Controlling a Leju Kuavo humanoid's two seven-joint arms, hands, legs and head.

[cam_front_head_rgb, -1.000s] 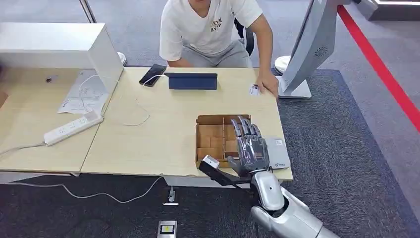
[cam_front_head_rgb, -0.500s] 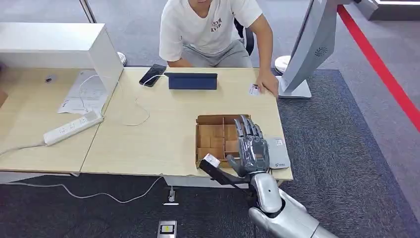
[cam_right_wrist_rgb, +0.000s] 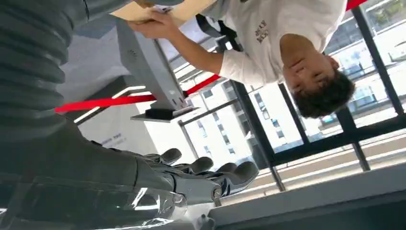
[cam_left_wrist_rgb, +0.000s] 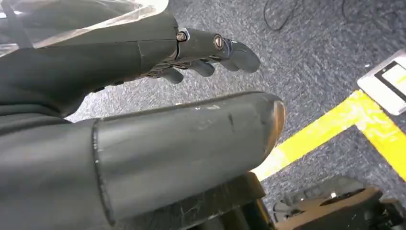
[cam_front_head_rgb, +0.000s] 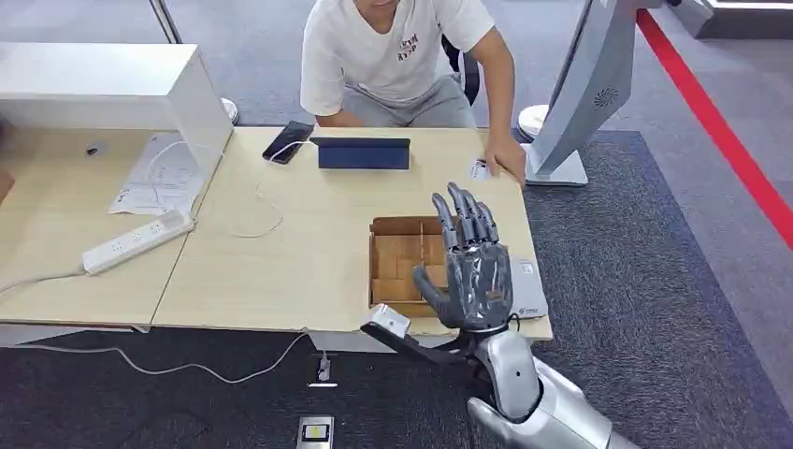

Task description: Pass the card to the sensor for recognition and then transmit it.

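Right hand [cam_front_head_rgb: 472,271] raised over the near-right part of the wooden table [cam_front_head_rgb: 309,234], palm facing away from the camera, fingers spread and extended, holding nothing. It hovers above the right side of the cardboard divider box [cam_front_head_rgb: 402,262], partly covering the grey card reader [cam_front_head_rgb: 526,285] that lies flat just beside the box at the table edge. In the right wrist view the same hand [cam_right_wrist_rgb: 201,179] shows fingers straight and apart.

Left hand [cam_left_wrist_rgb: 210,52] hangs down over grey carpet; fingers look loosely extended with nothing in them.

Card [cam_front_head_rgb: 480,169] lies flat at the far-right table corner, touching or partly under the fingertips of a seated person's hand [cam_front_head_rgb: 505,157]. Well apart from the robot hand. White kiosk stand [cam_front_head_rgb: 584,103] just beyond that corner. Tablet [cam_front_head_rgb: 363,152] and phone [cam_front_head_rgb: 288,140] on the far side, power strip [cam_front_head_rgb: 138,241] on the left table.

Handling guess: card is thin, stiff, very light, slick-faced. Lying flat it gives no edge to grab, so a hand-off from the person looks easier than a table pick. Best hold is a pinch on one short edge between thumb and finger, leaving most of the face free to present to the reader. Likely slip risk if pinched lightly; bending unlikely.
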